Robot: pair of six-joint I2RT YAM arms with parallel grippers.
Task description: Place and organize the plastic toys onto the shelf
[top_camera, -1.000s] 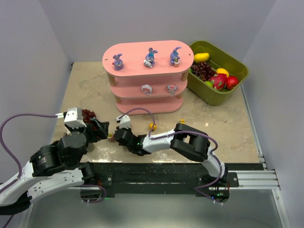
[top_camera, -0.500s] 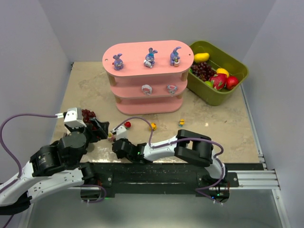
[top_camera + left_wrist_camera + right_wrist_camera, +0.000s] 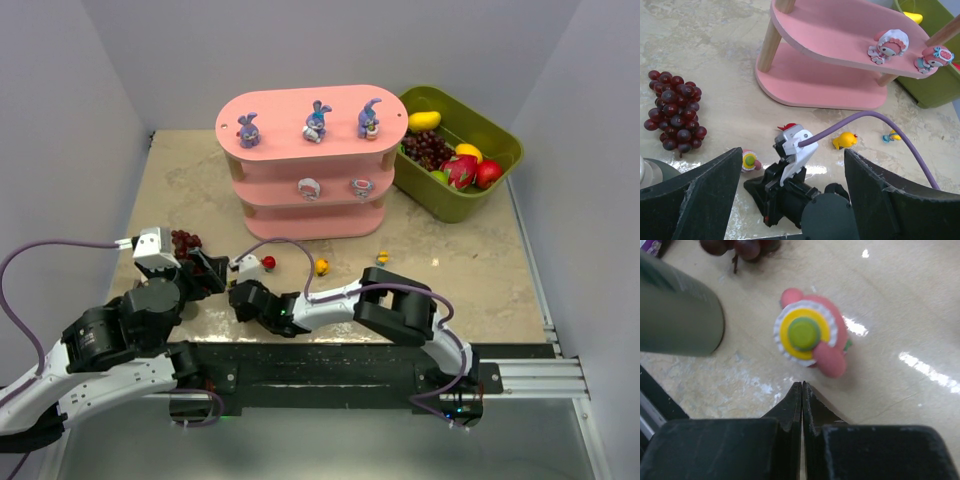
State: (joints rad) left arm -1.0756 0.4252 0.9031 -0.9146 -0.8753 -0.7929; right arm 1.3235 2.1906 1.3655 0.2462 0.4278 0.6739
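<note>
One pink toy (image 3: 810, 335) lay on the table (image 3: 900, 300), not on the shelf (image 3: 285, 105).
The right gripper (image 3: 802, 386) was squeezed shut on nothing, just beside it; the left gripper (image 3: 792, 152) gaped wide, holding nothing.

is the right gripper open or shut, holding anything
Shut and empty: the right gripper has its fingertips pressed together, and the pink toy lies on the table just beyond them.

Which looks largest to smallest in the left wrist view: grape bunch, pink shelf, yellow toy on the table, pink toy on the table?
1. pink shelf
2. grape bunch
3. yellow toy and pink toy: close in size. The pink one sits nearer the camera, so they are unranked.
</note>
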